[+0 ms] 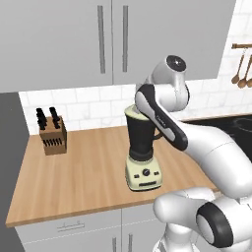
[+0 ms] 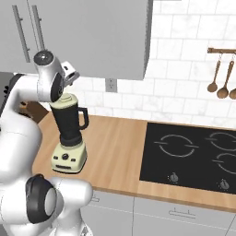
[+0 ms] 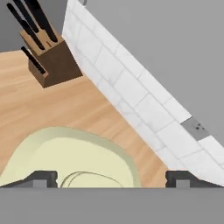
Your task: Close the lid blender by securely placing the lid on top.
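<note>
A: Hand view puts the lid (image 3: 70, 153) right under the camera, a pale cream-yellow squarish cap with rounded corners, its raised centre knob showing at the lower edge between the two dark fingertips (image 3: 41, 178). Where is it relative to the blender?

B: On top of the blender (image 1: 141, 152). From the left base view the lid (image 1: 131, 111) caps the rim of the tall dark jar, and the right base view shows the same, the lid (image 2: 66, 100) sitting on the jar of the blender (image 2: 70, 138). I cannot tell whether it is fully seated.

A: And the end effector (image 3: 111, 178)?

B: Just above the lid. Its fingertips stand wide apart, one on each side of the knob, gripping nothing, so it is released. In both base views the arm hides most of it.

A: What else is near the blender?

B: It stands on the wooden countertop (image 1: 78, 172), cream base with dark knobs facing front, side handle towards the hob (image 2: 193, 156). A knife block (image 1: 52, 132) stands well to the blender's left near the tiled wall; in the hand view the knife block (image 3: 48, 57) lies beyond the lid. Wooden spoons (image 2: 221, 78) hang on the wall well to the blender's right
</note>
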{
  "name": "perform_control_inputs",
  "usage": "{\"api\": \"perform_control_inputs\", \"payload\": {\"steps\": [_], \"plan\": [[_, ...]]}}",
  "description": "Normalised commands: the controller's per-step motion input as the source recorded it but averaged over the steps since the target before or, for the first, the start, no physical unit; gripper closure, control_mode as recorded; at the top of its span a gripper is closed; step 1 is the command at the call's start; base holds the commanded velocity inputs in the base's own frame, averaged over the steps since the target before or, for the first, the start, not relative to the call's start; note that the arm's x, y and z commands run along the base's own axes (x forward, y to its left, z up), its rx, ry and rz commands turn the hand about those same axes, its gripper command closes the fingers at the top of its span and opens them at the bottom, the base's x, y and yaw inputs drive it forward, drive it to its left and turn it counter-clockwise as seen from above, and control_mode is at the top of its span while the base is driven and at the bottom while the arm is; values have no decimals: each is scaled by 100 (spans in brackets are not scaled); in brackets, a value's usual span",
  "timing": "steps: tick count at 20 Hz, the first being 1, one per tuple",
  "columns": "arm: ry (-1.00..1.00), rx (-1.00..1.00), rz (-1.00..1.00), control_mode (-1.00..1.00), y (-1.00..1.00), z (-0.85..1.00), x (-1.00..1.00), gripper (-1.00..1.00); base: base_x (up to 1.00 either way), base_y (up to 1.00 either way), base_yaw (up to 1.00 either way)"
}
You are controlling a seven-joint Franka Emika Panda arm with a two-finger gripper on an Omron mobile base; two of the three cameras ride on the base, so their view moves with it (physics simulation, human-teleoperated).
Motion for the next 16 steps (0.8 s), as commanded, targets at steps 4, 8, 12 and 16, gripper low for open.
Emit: {"api": "perform_control_inputs", "payload": {"steps": [4,8,12,16], "plan": [[-17,5,-1,-100,-22,0,-97,-100,0,0,0],[-3,12,-4,-100,-58,0,-85,-100,0,0,0],[0,11,-5,-100,-97,0,-59,-100,0,0,0],[0,2,-1,-100,-66,-3,-28,-100,0,0,0]]}}
